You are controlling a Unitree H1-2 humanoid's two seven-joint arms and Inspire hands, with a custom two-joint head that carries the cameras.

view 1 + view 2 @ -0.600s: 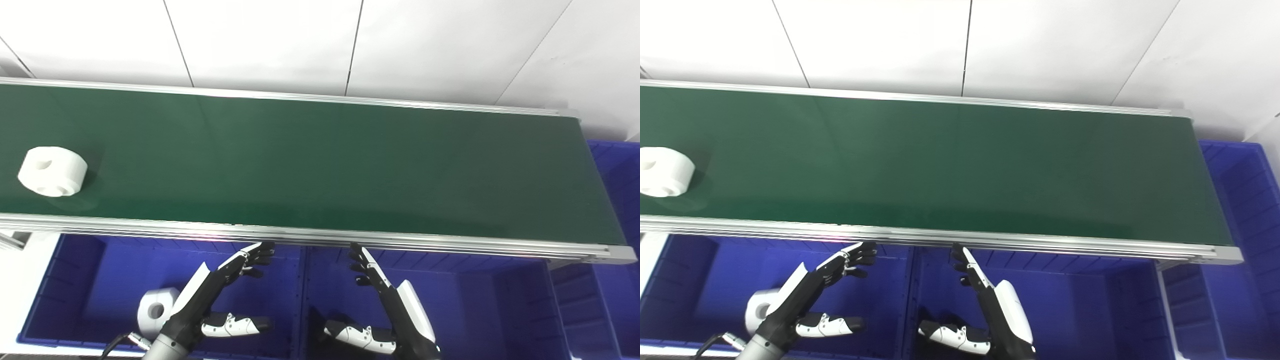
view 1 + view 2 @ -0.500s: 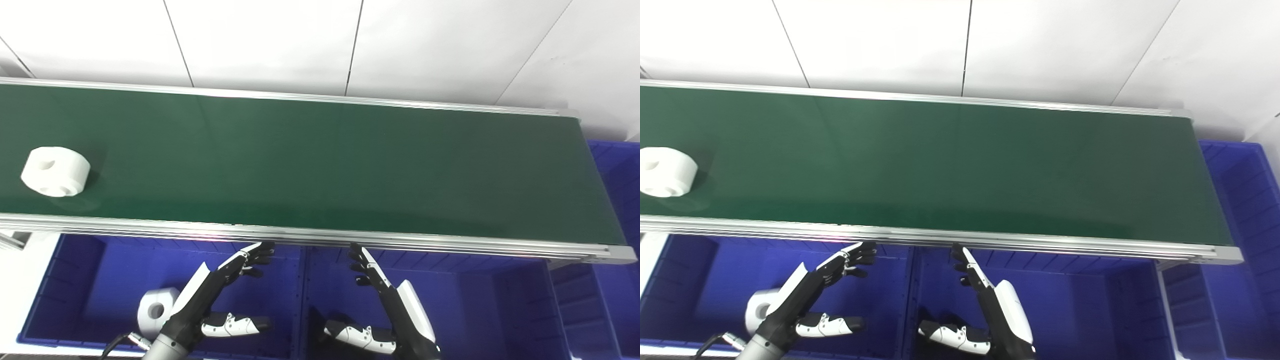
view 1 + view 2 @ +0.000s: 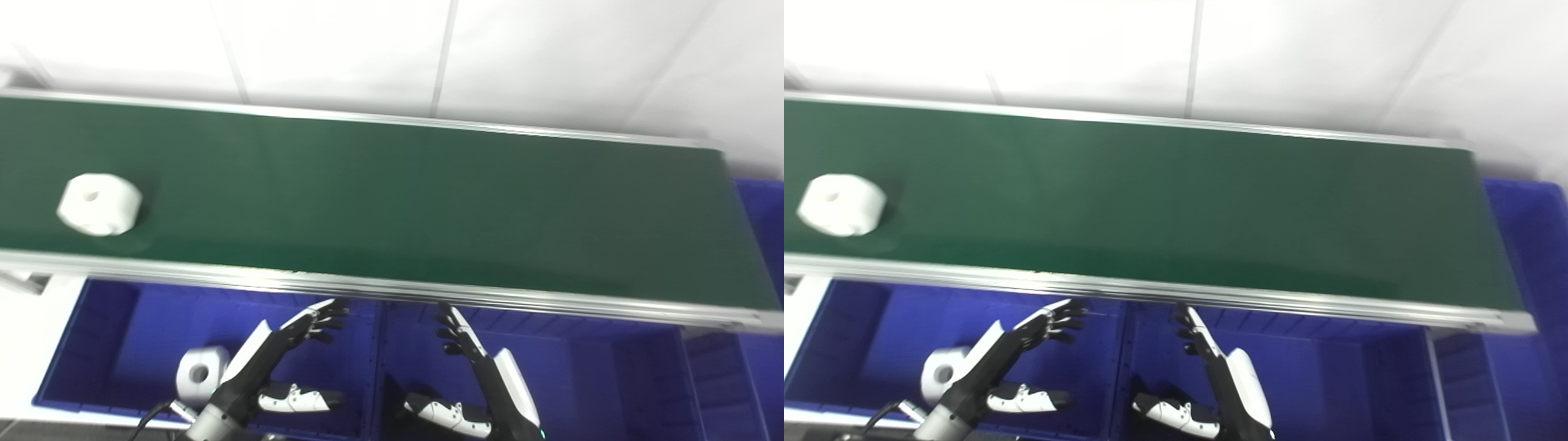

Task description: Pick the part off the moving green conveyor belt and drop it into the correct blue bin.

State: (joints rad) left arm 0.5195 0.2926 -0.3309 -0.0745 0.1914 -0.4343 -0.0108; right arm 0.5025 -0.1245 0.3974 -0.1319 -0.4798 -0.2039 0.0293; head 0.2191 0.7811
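Moved right a bit w/ the belt (image 3: 392, 202): white part (image 3: 99, 204). Left hand (image 3: 278, 361) & right hand (image 3: 474, 380) hover over bins (image 3: 92, 343), fingers spread, empty.

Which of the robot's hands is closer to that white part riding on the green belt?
Left. The left hand is below and right of the part; the right hand is farther right. Both are open over the bins.

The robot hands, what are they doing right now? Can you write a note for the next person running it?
Left hand: open, holding nothing, over the left blue bin.
Right hand: open, holding nothing, over the middle blue bin.
White part rides the green conveyor belt at its far left, untouched.
Done: another white part lies in the left bin.
Left: pick the belt part, drop it in the correct bin.
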